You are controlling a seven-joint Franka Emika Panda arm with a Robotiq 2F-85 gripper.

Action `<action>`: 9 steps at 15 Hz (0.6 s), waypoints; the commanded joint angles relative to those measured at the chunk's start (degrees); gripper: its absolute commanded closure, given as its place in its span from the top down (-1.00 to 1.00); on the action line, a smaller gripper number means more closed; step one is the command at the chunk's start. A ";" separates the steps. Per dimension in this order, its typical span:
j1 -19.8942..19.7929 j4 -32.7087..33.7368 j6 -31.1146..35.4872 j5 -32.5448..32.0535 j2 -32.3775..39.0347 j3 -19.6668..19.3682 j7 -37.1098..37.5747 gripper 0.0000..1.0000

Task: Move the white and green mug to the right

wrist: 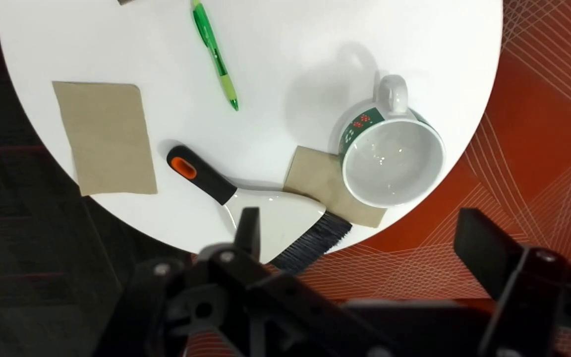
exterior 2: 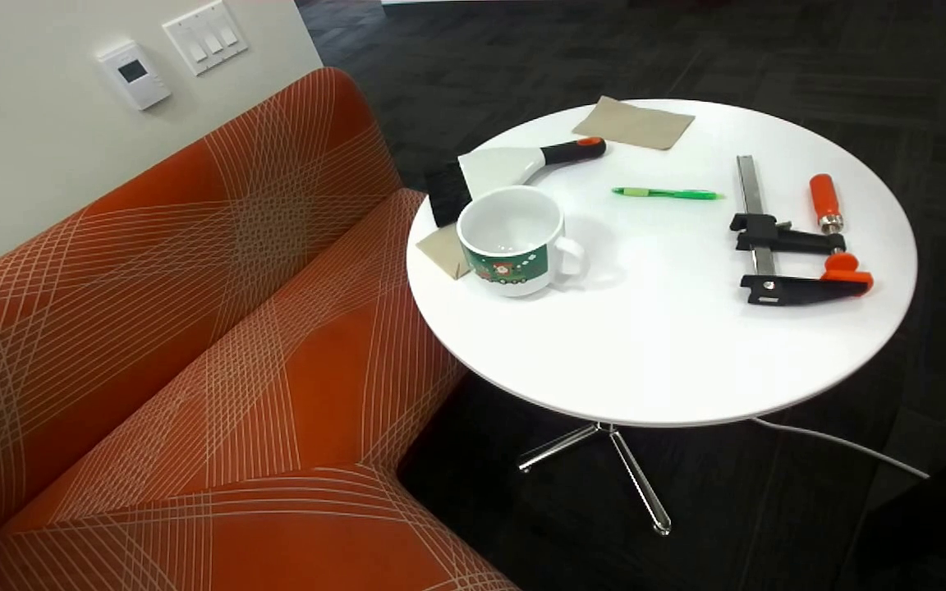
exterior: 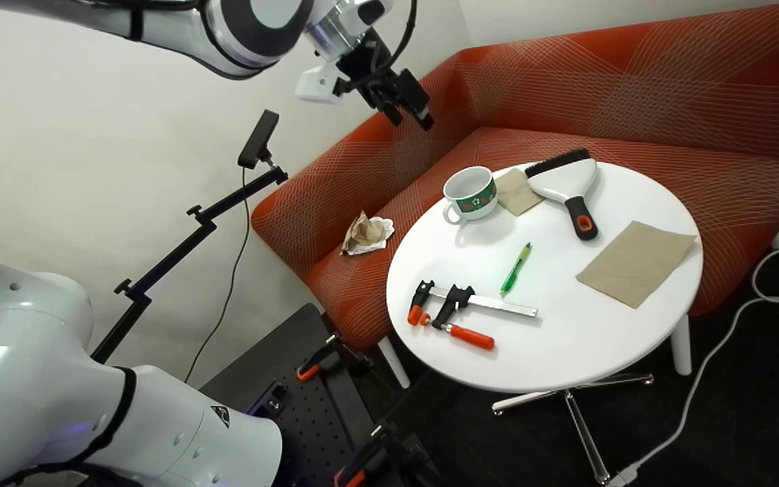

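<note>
Up and to the left of the round white table [exterior: 565,352] in an exterior view, the black two-fingered gripper [exterior: 409,119] is hanging in the air; in the wrist view its jaws are standing wide apart, gripping nothing. Next along, near the table's edge, the squat round white-and-green mug [exterior: 472,195] is standing upright and free. Below it in that view a slim green plastic pen is lying, then a black-and-orange bar clamp [exterior: 458,299]. Just beside the mug, a small brown paper square [exterior: 518,194] is lying; whether the mug is resting partly on it, I cannot tell. Farther right, a white brush [exterior: 567,181] with black bristles and a larger brown paper sheet [exterior: 636,264] are lying.

The task is apparently standing at the approach, the grasp not yet made. The next move is probably calling for lining the jaws up over the mug, going down around its rim or body and closing; if the carry is passing the brush, the mug is needing a lift first.
</note>
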 commanded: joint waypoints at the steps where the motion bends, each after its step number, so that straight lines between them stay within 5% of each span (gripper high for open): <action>1: 1.48 6.14 1.82 -3.89 9.25 -1.35 5.89 1.00; 9: 7.87 17.05 2.90 -7.10 23.35 -6.37 12.70 1.00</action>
